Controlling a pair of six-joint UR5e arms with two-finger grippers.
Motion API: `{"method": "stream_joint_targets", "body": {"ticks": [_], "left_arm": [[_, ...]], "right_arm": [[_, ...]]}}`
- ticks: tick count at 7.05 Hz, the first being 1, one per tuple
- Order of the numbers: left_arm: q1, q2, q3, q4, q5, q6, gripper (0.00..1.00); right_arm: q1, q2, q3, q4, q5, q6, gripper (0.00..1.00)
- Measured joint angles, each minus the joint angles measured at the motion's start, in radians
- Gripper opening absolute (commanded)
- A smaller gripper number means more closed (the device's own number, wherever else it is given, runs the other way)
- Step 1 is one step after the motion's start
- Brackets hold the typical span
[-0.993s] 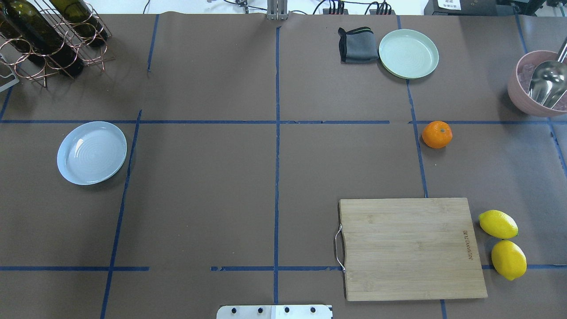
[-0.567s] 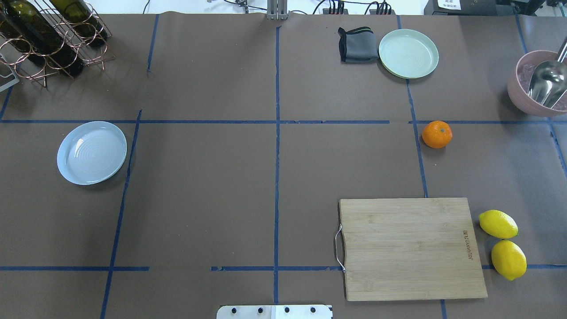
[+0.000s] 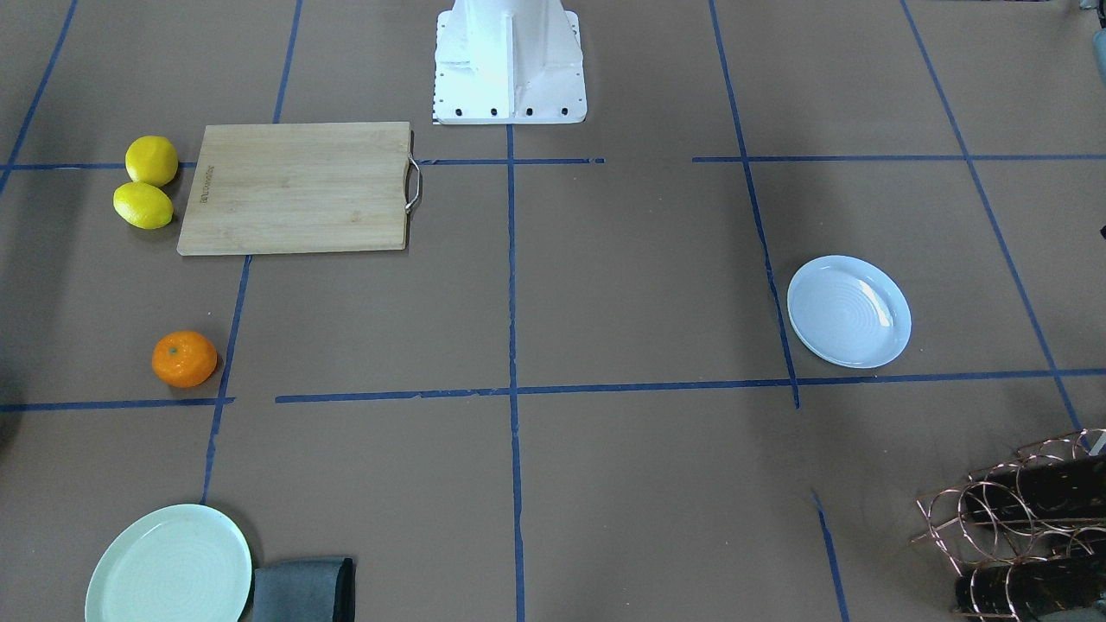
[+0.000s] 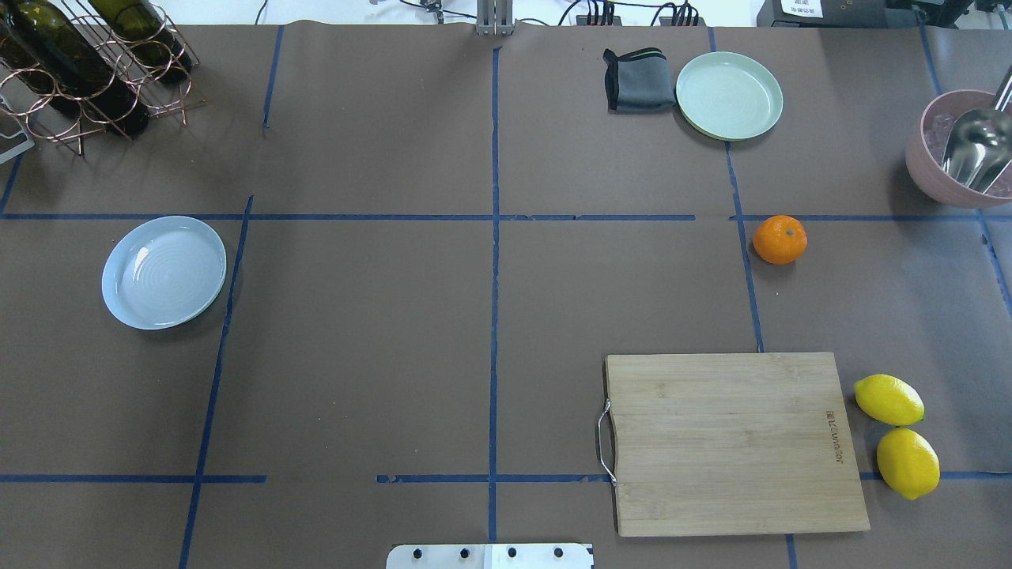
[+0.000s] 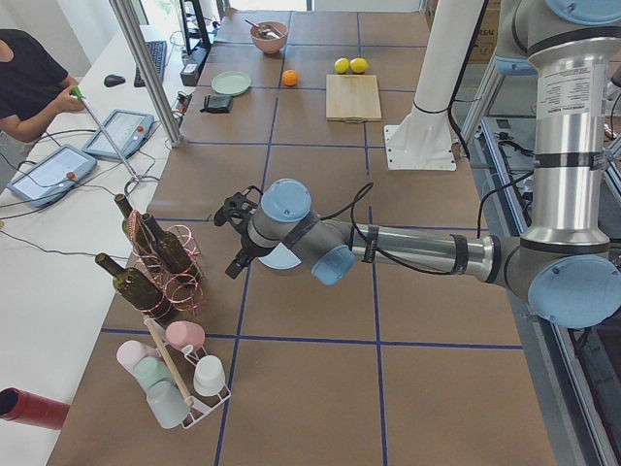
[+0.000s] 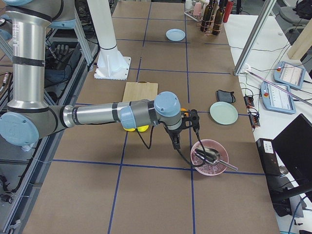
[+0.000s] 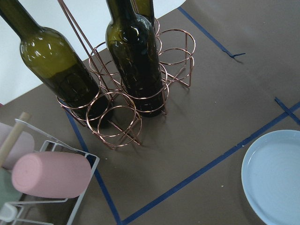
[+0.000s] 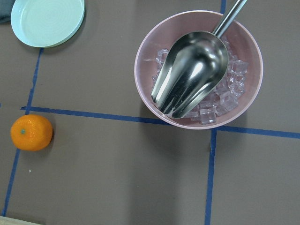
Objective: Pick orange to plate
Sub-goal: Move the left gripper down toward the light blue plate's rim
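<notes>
Only side views catch my right pincer [image 6: 174,141], hanging above and beside the orange [image 8: 31,132], and my left pincer [image 5: 234,268], hanging over the plate [image 7: 276,180] edge; both are wide open.

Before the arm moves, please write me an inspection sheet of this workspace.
Surface: brown paper table, blue tape grid.
Job's things: orange on the table, untouched; bluish-white plate empty, far across from it.
Clutter: mint-green plate, grey cloth, cutting board, two lemons, pink ice bowl with scoop, wine-bottle rack, cup rack.
Grippers: left gripper near the plate, right gripper near the bowl; both open.
Cables: black cable along left forearm; plugs at far table edge.
Surroundings: operator at side bench with tablets.
</notes>
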Motion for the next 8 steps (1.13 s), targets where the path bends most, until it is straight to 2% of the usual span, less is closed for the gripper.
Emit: {"method": "stream_joint_targets", "body": {"ticks": [2,4,6,8], "left_arm": [[0.164,0.019,0.012,-0.172,0.092,-0.407,1.00],[0.308,0.027,0.020,-0.251,0.260,-0.662,1.00],[0.399,0.020,0.055,-0.270,0.403,-0.757,1.00],[0.460,-0.015,0.132,-0.313,0.494,-0.806,1.00]], "right_arm": [[-0.003,0.003,-0.012,0.000,0.003,0.002,1.00],[-0.003,0.005,-0.009,0.013,0.024,0.003,1.00],[-0.004,0.005,-0.006,0.049,0.040,0.004,1.00],[-0.004,0.006,-0.005,0.059,0.043,0.004,1.00]]}}
